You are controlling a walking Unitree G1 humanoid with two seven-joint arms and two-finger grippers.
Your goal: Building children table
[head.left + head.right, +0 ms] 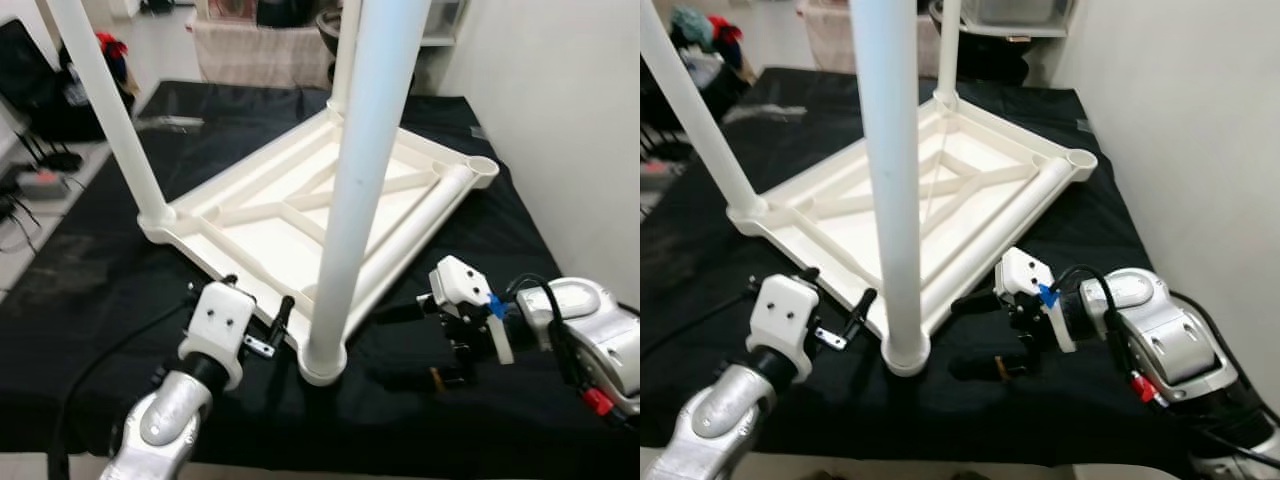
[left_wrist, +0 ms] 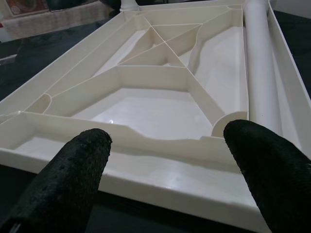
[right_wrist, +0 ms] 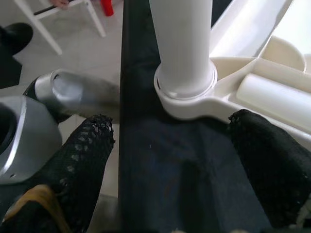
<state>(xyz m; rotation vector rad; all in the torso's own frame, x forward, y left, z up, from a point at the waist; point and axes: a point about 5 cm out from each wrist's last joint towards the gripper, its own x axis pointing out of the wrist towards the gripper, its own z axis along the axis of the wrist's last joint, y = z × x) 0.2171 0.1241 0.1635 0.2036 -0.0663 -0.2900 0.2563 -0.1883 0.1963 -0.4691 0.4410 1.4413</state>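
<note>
A white plastic children's table top lies upside down on a black cloth. Three white legs stand upright in its corners: the near one, a left one and a far one. A fourth leg lies loose inside the top along its right edge, below an empty corner socket. My left gripper is open at the near rim, left of the near leg. My right gripper is open, low over the cloth, facing the near leg's base from the right.
The black cloth covers the whole work surface. A white wall runs close on the right. On the floor at the left lie cables and a dark bag. A fabric basket stands behind the table.
</note>
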